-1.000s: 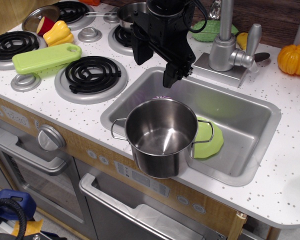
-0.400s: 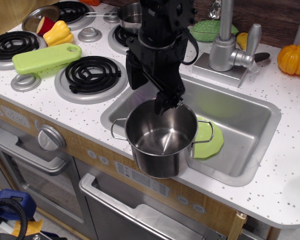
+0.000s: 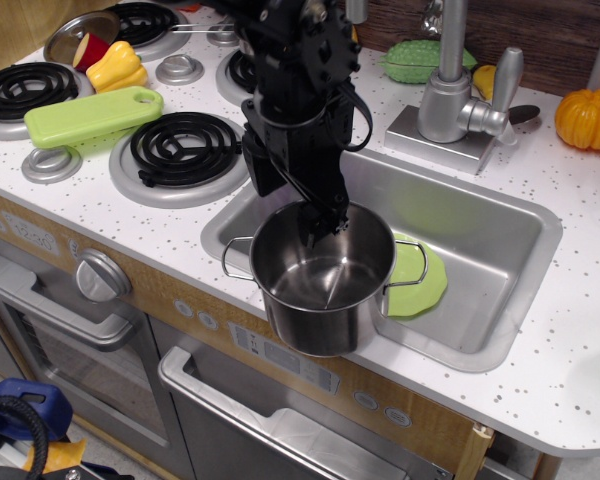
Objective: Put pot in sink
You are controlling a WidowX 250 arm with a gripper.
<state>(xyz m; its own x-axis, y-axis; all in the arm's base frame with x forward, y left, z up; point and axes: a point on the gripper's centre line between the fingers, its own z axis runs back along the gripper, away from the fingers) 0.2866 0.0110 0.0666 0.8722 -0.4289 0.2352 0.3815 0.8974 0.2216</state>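
I have the claw [image 3: 298, 205] down at the back rim of the pot [image 3: 322, 275], where a second ago it hung well above the sink [image 3: 500, 235], nearer the faucet [image 3: 450, 95]. Since then it has dropped and swung toward the front edge of the tabletop [image 3: 540, 370]. One finger now dips inside the pot's mouth and the other sits outside the wall on the stove side, so the claw is spread and straddling the rim. From this view I cannot tell whether either finger touches the steel.

The pot has not moved. It stands upright at the sink's front left corner, close to the front edge of the tabletop, and its base appears to rest on the sink's front lip, not down on the basin floor. Its right wire handle overlaps a green plate [image 3: 420, 285] lying in the basin.

So I judge the approach done and the grasp not yet made. What matters next is closing squarely on the rim wall, then carrying the pot back toward the faucet and down. The thin shiny wall may slip in the pinch, and the pot sits close enough to the front edge that a nudge could tip it off.
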